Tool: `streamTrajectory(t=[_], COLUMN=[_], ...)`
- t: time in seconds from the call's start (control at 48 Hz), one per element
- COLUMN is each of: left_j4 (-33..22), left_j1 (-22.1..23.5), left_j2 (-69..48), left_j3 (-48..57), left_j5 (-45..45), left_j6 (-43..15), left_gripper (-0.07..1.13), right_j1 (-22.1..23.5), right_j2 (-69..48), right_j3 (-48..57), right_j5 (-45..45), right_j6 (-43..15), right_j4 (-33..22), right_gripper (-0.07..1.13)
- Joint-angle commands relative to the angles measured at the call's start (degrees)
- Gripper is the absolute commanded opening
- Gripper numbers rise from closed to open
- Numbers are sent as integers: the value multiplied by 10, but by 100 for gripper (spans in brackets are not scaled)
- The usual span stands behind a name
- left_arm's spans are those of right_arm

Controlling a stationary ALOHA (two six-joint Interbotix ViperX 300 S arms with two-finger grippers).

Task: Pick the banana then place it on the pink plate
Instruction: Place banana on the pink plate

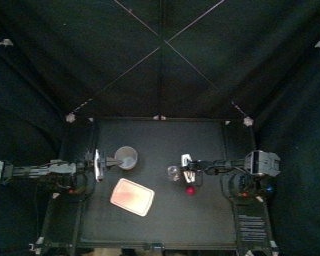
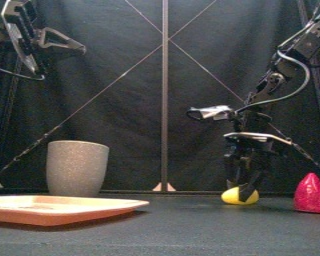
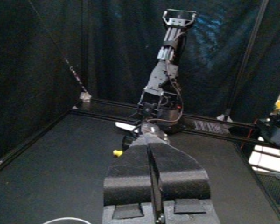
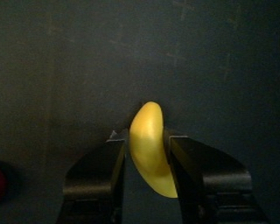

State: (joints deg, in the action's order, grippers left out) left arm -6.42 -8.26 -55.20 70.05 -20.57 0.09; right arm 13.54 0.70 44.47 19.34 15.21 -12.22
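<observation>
Right wrist view: we're clamping the banana in the right gripper, jaws narrowed against it, its smooth curve risking a slip.

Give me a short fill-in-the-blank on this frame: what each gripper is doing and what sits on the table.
The right gripper has its jaws on either side of the yellow ____. The tall grey cup stands behind the flat ____ tray. A ____ toy sits on the table near the right gripper. The left gripper hangs raised, its jaws ____.
Missing words: banana; pink; red; shut.
</observation>
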Motion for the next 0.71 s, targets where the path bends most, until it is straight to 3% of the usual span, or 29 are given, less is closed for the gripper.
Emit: streamTrajectory(t=[0.021,0.229,0.354,0.708], left_j4=[-1,-1,-1,-2], left_j1=[-1,-1,-1,-16], left_j2=[-2,-3,-3,-3], left_j3=[-7,-5,-5,1], left_j5=[-6,-6,-6,-6], left_j6=[2,2,2,2], left_gripper=[0,0,0,0], right_j1=[0,-3,-27,-161], right_j2=[-9,-19,-38,33], right_j3=[-11,-40,-86,-252], right_j5=[1,-1,-9,-76], right_j6=[-1,-10,-15,-24], right_j4=[3,16,42,230], right_gripper=[57,57,57,57])
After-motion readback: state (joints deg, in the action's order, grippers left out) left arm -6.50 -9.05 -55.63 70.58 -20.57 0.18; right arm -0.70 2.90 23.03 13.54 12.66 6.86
